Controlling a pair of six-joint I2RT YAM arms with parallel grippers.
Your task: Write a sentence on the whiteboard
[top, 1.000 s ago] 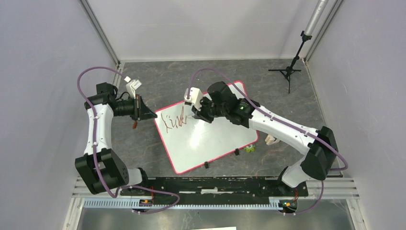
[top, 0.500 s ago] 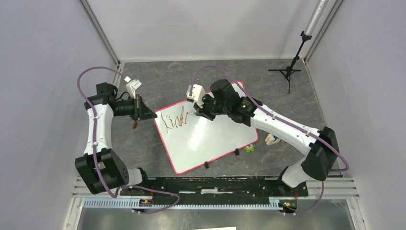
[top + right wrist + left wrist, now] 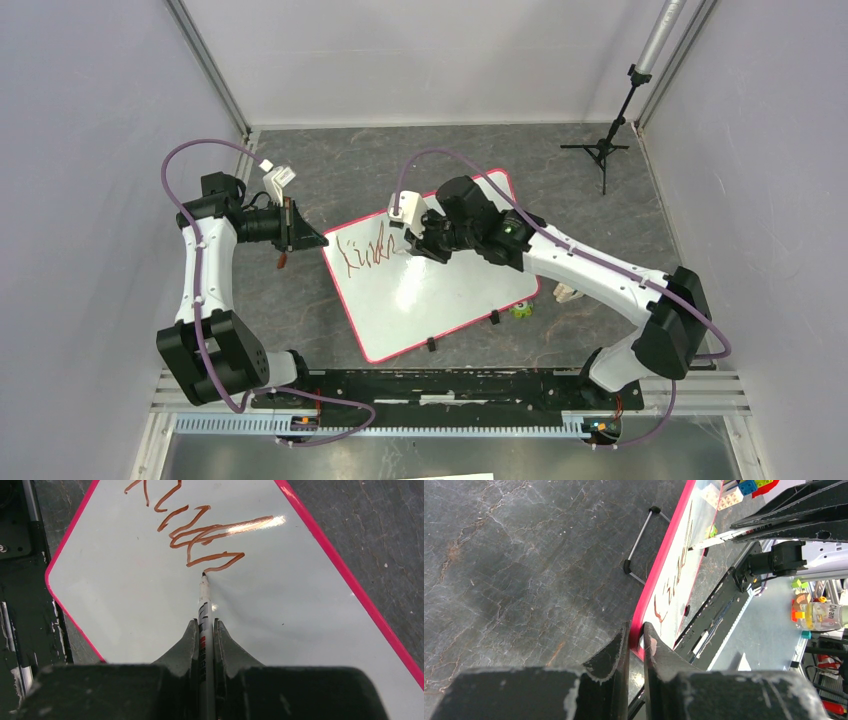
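The whiteboard [image 3: 430, 280] lies tilted on the dark table, white with a red-pink border. The sentence [image 3: 362, 253] is a partial reddish-brown scrawl near its left corner; it also shows in the right wrist view [image 3: 200, 535]. My right gripper [image 3: 415, 240] is shut on a white marker [image 3: 204, 610], whose tip touches the board at the end of the last stroke. My left gripper [image 3: 318, 240] is shut on the board's left corner edge; in the left wrist view the pink border [image 3: 659, 570] sits between the fingertips [image 3: 636, 630].
A small black tripod [image 3: 600, 150] stands at the back right. Small coloured blocks [image 3: 525, 310] and a pale object [image 3: 568, 292] lie by the board's right edge. Two black clips [image 3: 462, 332] stick out of the near long edge. A black rail [image 3: 450, 385] runs along the front.
My right gripper has moved the marker a little right and then toward the near side, adding strokes to the scrawl. The left arm has not moved.
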